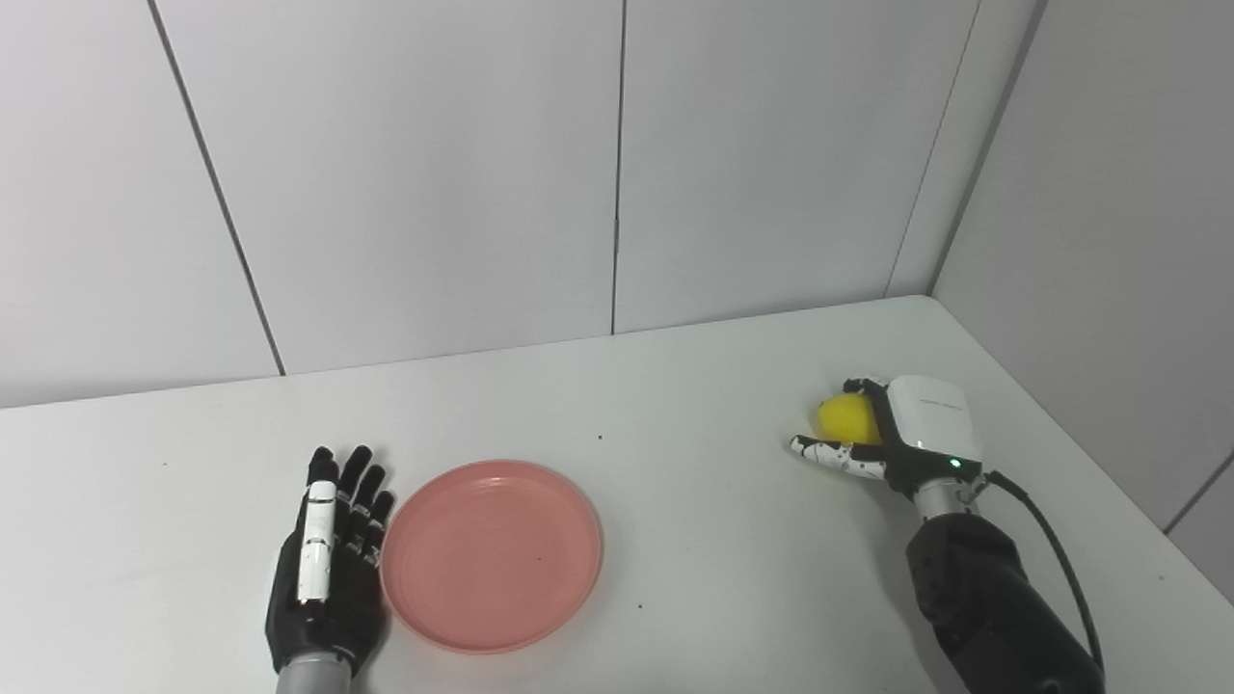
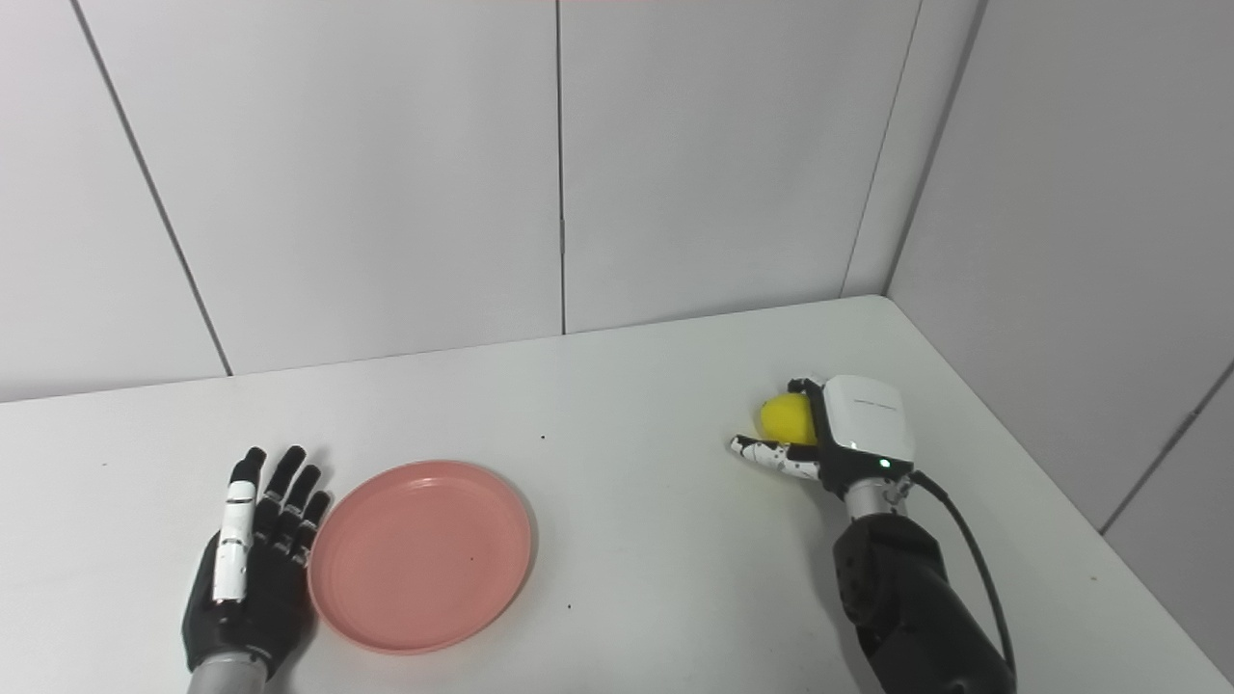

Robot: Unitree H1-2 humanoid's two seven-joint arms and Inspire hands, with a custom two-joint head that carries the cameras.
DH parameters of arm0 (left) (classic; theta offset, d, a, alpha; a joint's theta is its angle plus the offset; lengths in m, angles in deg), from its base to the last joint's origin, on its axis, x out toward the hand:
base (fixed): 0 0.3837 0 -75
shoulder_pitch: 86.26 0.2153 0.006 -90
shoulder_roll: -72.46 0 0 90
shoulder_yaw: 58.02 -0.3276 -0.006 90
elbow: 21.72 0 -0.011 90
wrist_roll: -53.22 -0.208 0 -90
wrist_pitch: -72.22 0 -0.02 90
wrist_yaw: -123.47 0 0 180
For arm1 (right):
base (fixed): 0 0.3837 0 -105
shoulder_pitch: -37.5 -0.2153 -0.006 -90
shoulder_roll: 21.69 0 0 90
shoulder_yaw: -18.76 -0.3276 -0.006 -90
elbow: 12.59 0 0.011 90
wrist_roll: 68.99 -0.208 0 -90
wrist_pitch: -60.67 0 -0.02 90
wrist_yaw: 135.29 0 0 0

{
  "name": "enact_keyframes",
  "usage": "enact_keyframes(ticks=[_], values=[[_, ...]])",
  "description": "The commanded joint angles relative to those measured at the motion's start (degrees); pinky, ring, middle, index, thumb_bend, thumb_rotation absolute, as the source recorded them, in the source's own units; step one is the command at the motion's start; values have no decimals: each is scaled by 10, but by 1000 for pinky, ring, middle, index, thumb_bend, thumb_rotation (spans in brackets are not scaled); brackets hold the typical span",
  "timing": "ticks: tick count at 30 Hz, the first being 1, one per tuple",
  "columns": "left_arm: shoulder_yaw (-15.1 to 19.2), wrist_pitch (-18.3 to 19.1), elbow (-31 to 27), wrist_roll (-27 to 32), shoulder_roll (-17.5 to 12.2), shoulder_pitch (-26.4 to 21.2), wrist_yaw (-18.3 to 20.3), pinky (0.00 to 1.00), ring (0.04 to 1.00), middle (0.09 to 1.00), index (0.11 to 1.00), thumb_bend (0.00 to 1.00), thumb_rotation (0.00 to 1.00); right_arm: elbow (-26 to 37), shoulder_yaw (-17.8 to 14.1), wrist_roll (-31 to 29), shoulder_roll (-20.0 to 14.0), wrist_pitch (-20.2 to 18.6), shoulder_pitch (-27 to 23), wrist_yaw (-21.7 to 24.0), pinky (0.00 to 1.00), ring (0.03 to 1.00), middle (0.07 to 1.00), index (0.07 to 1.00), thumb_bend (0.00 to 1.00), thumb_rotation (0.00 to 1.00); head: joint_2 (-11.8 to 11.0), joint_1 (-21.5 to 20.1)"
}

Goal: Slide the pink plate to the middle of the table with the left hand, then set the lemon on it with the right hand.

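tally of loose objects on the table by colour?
Pink: 1, the pink plate
Yellow: 1, the lemon, with the right hand around it
Total: 2

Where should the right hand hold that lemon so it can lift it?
Around the lemon across its rounded middle, coming from its right side, where the right hand already sits. Fingers curl over its far side and the thumb lies under its near side; this likely suits lifting it to the pink plate.
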Motion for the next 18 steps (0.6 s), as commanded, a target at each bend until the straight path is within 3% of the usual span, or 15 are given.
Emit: enact_keyframes(ticks=[1, 5, 7, 8, 10, 18], values=[[-3, 11, -7, -5, 12, 7, -5, 1000, 955, 916, 1000, 484, 566, -4, -2, -5, -12, 8, -10, -22, 415, 530, 619, 637, 754, 630, 1, 0], [-4, 9, -8, -3, 13, 8, -4, 1000, 952, 910, 1000, 479, 570, -19, 2, -10, -10, 19, -11, -43, 386, 494, 579, 588, 723, 511, 3, 2], [-4, 10, -10, -4, 13, 9, -5, 1000, 955, 918, 1000, 487, 570, -31, 3, -18, -9, 37, -12, -63, 327, 416, 519, 538, 711, 418, 3, 2], [-4, 10, -10, -4, 13, 9, -5, 1000, 955, 918, 1000, 483, 570, -37, 4, -21, -10, 45, -12, -73, 302, 375, 475, 505, 597, 266, 3, 2], [-3, 12, -12, -4, 14, 9, -8, 1000, 951, 913, 1000, 486, 562, -53, 7, -28, -10, 65, -15, -96, 268, 326, 418, 483, 535, 179, 3, 2], [-5, 14, -14, -4, 16, 10, -8, 1000, 953, 912, 1000, 478, 570, -90, 24, -43, -17, 97, -20, -121, 187, 241, 307, 474, 513, 159, 4, 5]])
